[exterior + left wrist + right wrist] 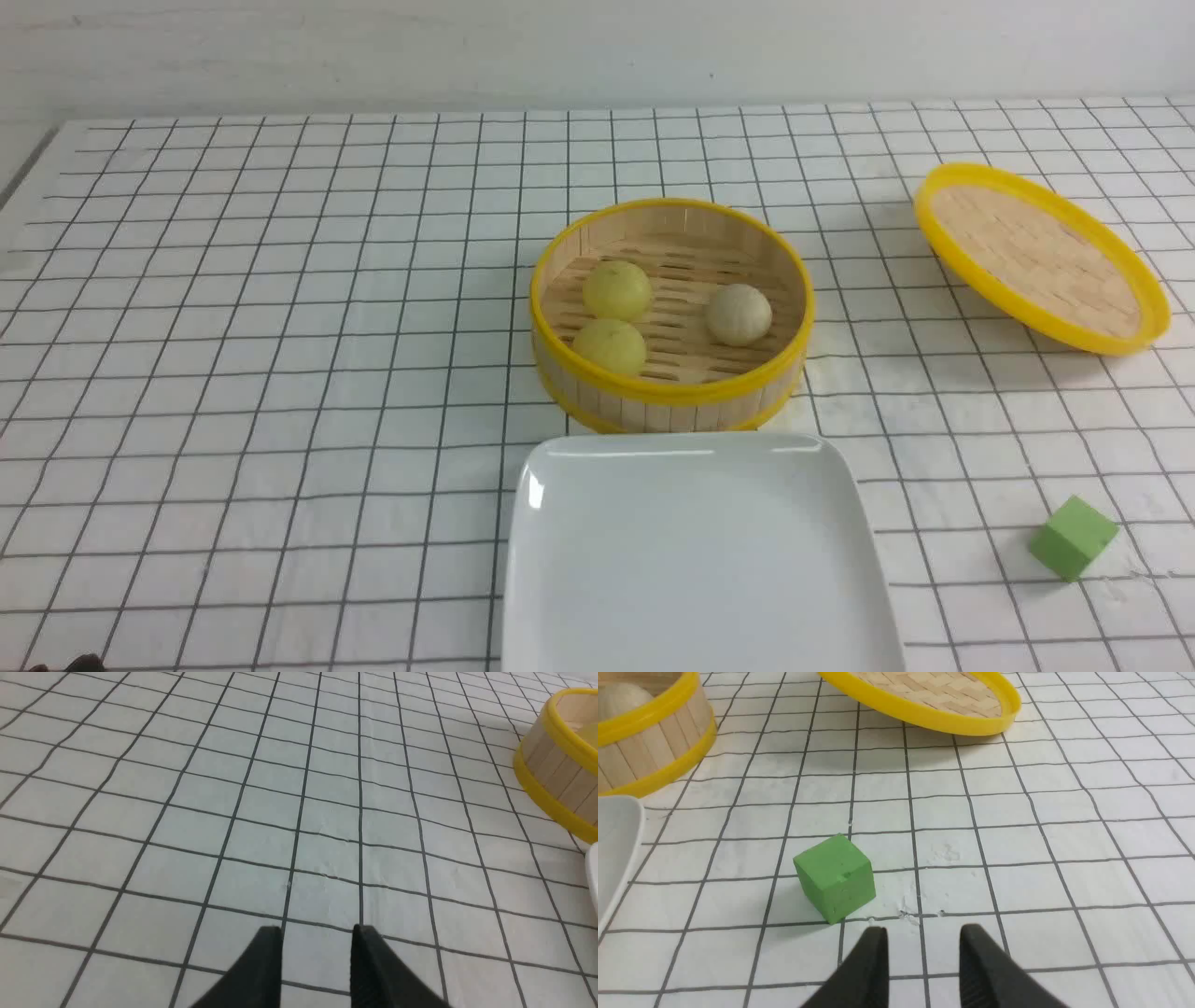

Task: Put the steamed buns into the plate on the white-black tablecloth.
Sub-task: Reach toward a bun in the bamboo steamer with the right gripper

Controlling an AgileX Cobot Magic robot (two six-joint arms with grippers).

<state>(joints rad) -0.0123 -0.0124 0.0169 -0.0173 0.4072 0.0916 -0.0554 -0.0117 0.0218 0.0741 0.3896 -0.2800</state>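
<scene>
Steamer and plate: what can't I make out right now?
Front view: the plate loses its near edge to the frame bottom.
Front view: the nearest bun has its base hidden behind the steamer wall.
Right wrist view: the beige bun is cut by the frame corner.
Left wrist view: steamer cut by the frame edge, only a sliver of a yellow bun showing.

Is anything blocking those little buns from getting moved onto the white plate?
Only the wall of the steamer: the three buns sit inside it, so they must be lifted over its near rim to reach the plate next to it. The lid is off, away to the right, and the green cube sits aside.
</scene>
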